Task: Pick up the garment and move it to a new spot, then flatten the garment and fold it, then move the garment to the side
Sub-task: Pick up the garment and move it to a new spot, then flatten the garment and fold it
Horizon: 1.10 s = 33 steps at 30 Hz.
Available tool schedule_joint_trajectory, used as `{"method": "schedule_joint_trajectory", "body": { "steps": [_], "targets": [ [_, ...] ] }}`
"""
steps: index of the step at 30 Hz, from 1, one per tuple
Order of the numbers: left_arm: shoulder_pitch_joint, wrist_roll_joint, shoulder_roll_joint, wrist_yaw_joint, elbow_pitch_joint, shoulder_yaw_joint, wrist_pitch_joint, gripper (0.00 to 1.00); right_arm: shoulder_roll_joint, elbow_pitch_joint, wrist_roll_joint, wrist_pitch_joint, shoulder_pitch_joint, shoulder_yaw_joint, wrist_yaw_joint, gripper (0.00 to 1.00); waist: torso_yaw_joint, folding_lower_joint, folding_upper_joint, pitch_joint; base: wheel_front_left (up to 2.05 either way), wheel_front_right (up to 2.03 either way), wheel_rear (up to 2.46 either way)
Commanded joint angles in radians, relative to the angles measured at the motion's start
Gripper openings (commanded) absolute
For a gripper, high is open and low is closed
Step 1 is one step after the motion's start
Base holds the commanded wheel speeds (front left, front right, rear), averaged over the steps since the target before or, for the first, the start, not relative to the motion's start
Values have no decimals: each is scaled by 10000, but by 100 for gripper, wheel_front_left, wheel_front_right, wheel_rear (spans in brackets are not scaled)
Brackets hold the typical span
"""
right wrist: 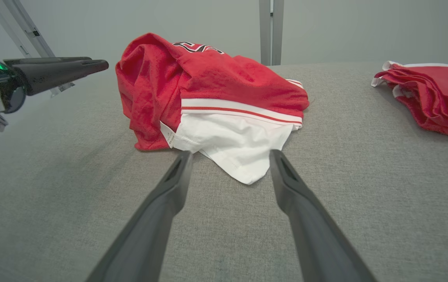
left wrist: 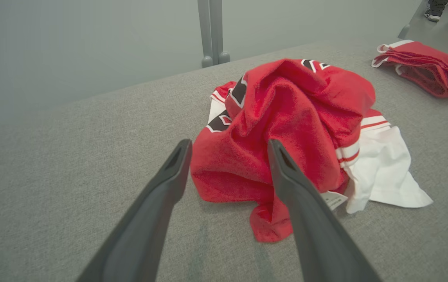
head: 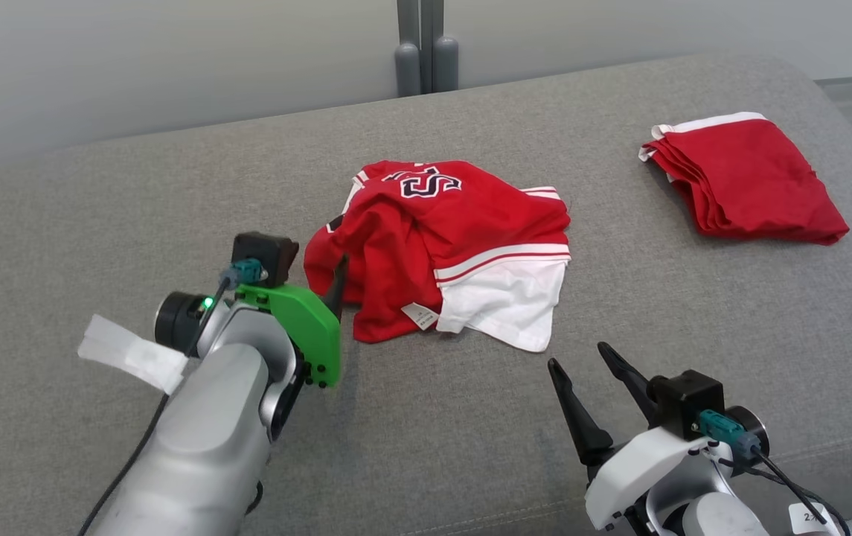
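Note:
The garment [head: 440, 238] is a crumpled red jersey with white trim and a dark emblem, heaped in the middle of the grey padded surface [head: 173, 208]. My left gripper [head: 332, 279] is at the heap's left edge, jaws wide apart. In the left wrist view the red cloth [left wrist: 298, 117] bulges just beyond the left gripper [left wrist: 228, 145], with nothing pinched. My right gripper [head: 578, 355] stands open near the front, short of the garment's white corner [right wrist: 243, 156]. The right wrist view shows the right gripper [right wrist: 230, 153] spread and the left gripper's fingers [right wrist: 59, 70] at far left.
A second red garment [head: 749, 179], folded, lies at the far right of the surface. A grey post [head: 426, 52] rises behind the back edge. The surface's front edge runs close under my right arm. A person's shoes [left wrist: 435, 11] show beyond the far corner.

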Motion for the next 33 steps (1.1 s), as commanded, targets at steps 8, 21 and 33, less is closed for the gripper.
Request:
{"method": "schedule_joint_trajectory", "body": {
  "steps": [8, 21, 33],
  "targets": [
    [1564, -278, -16, 200, -698, -248, 319, 100, 0, -354, -160, 228, 217, -23, -5, 100, 180, 0, 0, -160, 0, 0, 0],
    [1616, -343, -113, 405, -863, -482, 604, 100, 2, -730, -212, 210, -44, -206, -5, 100, -668, 0, 0, 915, 0, 0, 0],
    [1229, -422, -130, 472, -131, -593, 824, 18, 1, -510, -45, -140, -275, -343, -5, 100, -1155, 0, 0, 1508, 0, 0, 0]
  ]
}}
